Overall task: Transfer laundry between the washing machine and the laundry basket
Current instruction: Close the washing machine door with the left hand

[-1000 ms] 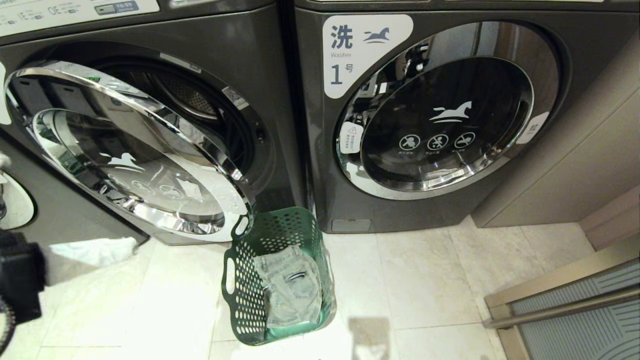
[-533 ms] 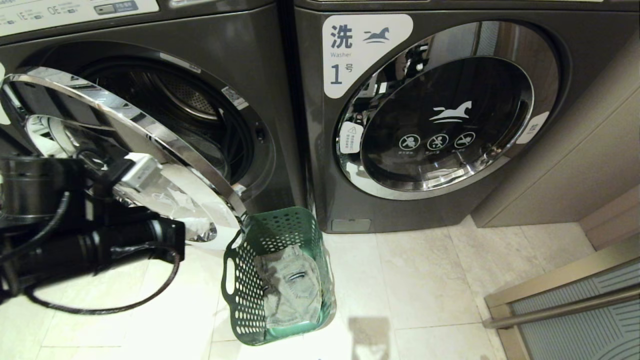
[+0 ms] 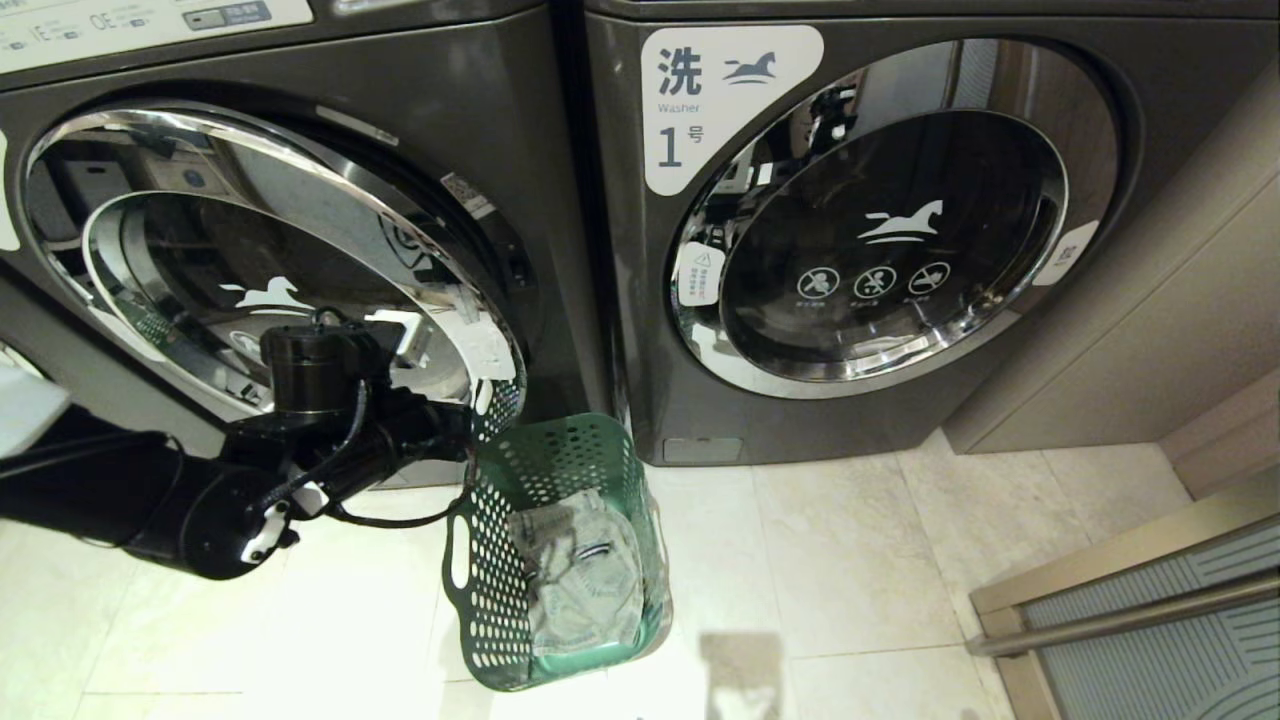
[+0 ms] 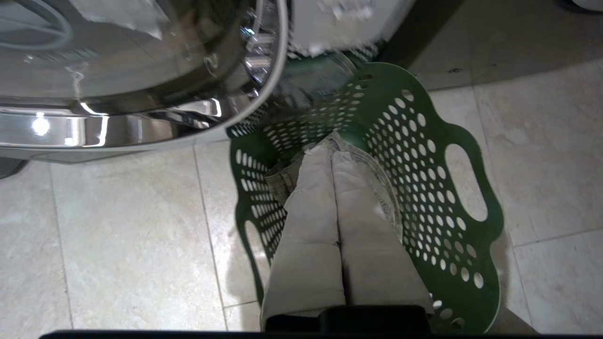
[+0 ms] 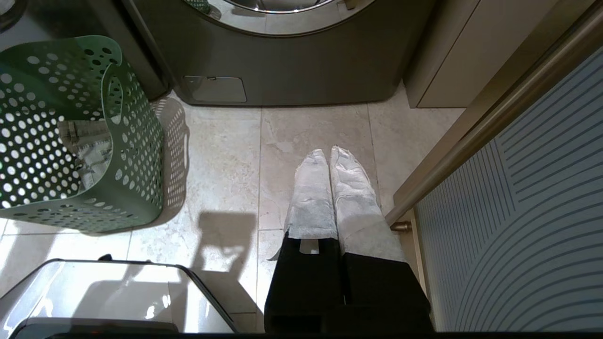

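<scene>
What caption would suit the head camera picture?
Left gripper, shut, by the washing machine door's edge above the laundry basket holding the laundry.

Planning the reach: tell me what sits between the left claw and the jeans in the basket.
Nothing. In the left wrist view the shut left claw hangs over the basket, and only open space separates it from the jeans.

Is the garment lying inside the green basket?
Yes, the grey-green garment lies on the floor of the green basket in the head view.

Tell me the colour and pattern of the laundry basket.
Green plastic, dotted with round perforations: the laundry basket shows best in the head view.
</scene>
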### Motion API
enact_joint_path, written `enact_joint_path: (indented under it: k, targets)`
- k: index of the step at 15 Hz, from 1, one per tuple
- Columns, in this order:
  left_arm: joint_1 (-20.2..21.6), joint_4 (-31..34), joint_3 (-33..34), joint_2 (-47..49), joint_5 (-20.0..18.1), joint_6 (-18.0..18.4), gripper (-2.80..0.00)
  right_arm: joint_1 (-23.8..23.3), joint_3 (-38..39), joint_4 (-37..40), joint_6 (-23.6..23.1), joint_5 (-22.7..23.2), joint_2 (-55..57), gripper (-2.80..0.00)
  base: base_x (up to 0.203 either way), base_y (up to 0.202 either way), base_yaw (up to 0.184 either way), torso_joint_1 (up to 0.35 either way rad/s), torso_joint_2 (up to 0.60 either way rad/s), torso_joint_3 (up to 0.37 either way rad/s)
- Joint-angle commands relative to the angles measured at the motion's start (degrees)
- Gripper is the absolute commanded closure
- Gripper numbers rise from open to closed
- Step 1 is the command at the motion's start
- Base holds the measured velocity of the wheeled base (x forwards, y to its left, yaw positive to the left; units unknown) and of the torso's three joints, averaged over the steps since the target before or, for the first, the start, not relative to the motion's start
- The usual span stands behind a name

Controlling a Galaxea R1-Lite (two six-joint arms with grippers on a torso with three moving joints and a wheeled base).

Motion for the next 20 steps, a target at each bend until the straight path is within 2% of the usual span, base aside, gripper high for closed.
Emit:
enact_joint_path:
  k: [1, 6, 13, 16, 20]
  targets:
    - [0.06, -0.70, -3.71, 4.15, 0.18, -0.06, 0.00, -0.02, 0.01, 0.00, -0.04, 0.02, 0.09, 0.00, 0.000, 0.000, 0.000, 0.000, 0.00, 0.000]
    - [-0.37, -4.23, -14.62, 9.44, 0.16, -0.19, 0.00, -0.03, 0.01, 0.00, -0.04, 0.02, 0.09, 0.00, 0.000, 0.000, 0.000, 0.000, 0.00, 0.000]
    - [-0.64, -4.34, -25.48, 16.98, 0.31, -0.12, 0.00, -0.11, 0.01, 0.00, -0.04, 0.02, 0.09, 0.00, 0.000, 0.000, 0.000, 0.000, 0.00, 0.000]
    - [-0.64, -4.47, -32.86, 21.89, 0.57, 0.09, 0.00, -0.04, 0.01, 0.00, -0.04, 0.02, 0.09, 0.00, 0.000, 0.000, 0.000, 0.000, 0.00, 0.000]
    - [-0.64, -4.91, -46.02, 28.99, 4.97, 0.17, 0.00, -0.07, 0.01, 0.00, -0.04, 0.02, 0.09, 0.00, 0.000, 0.000, 0.000, 0.000, 0.00, 0.000]
